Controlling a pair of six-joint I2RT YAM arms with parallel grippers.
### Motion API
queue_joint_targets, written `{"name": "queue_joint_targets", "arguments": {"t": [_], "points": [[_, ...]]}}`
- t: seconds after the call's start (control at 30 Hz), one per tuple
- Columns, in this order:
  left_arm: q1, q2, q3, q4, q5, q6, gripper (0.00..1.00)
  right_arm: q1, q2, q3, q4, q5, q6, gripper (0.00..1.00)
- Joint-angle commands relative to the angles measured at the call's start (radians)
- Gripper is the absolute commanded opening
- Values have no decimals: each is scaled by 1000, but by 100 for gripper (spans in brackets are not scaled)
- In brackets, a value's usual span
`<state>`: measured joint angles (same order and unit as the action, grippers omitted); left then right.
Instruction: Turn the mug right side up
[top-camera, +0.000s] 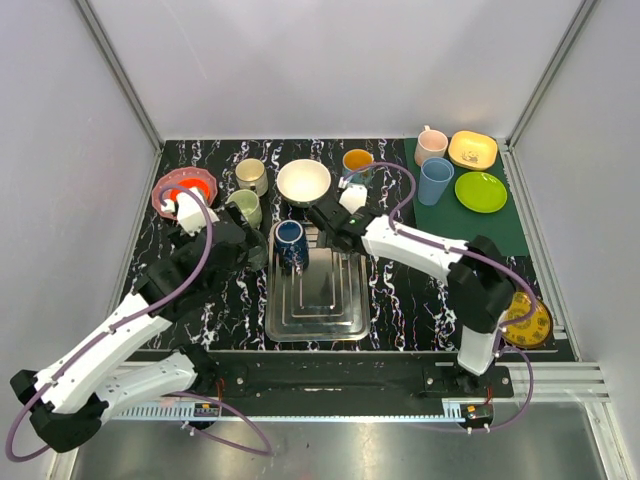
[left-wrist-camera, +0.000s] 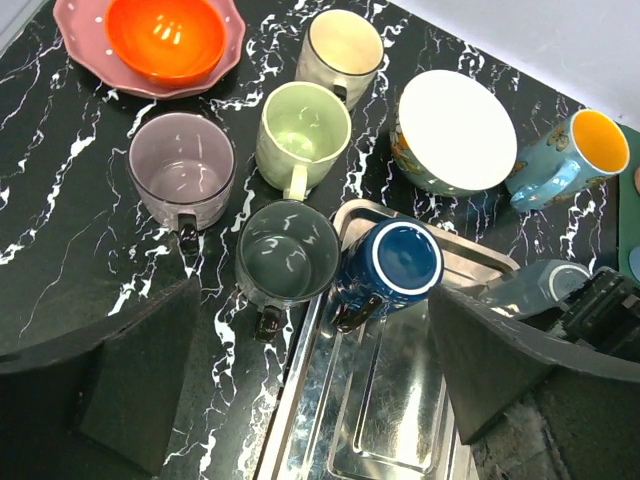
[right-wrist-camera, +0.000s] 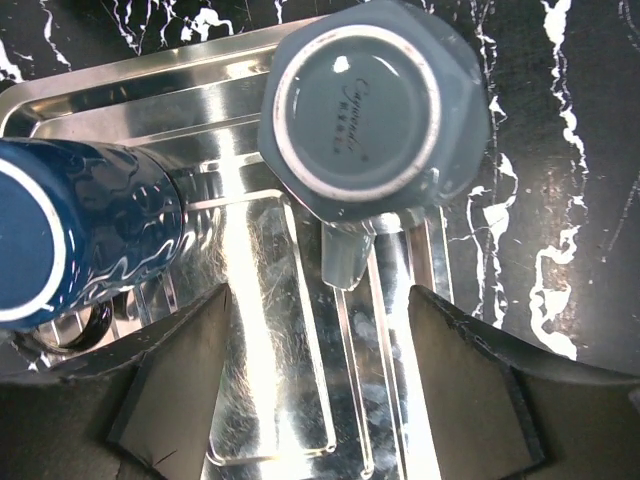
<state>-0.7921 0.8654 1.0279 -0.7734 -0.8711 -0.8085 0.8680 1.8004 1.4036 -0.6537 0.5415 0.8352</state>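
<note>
Sitting base-up at the far right corner of the tray (right-wrist-camera: 250, 250), the grey mug (right-wrist-camera: 360, 110) is not yet turned, so the whole flip looks left to do. The right gripper (right-wrist-camera: 318, 300) hangs just above it, jaws well spread and empty. The left gripper (left-wrist-camera: 312, 295) gapes wide, holding nothing.

Nearward the tray (top-camera: 315, 300) lies open; blue mug (top-camera: 290, 240) just beside upturned mug (right-wrist-camera: 365, 110).
</note>
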Motion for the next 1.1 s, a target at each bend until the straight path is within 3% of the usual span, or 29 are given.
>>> {"name": "queue_joint_targets", "arguments": {"t": [0.0, 0.2, 0.8, 1.03, 1.07], "points": [[-1, 7, 17, -69, -66, -109, 99, -1, 69, 90, -63, 80, 80, 76], [-1, 0, -5, -84, -77, -179, 99, -35, 99, 95, -67, 83, 88, 70], [-1, 47, -17, -55, -28, -170, 98, -81, 168, 109, -50, 18, -8, 50], [-2, 47, -29, -35, -9, -159, 96, -92, 180, 86, -46, -6, -13, 31], [-2, 46, -31, -33, -8, -159, 96, -92, 172, 80, -41, -6, -15, 23]]}}
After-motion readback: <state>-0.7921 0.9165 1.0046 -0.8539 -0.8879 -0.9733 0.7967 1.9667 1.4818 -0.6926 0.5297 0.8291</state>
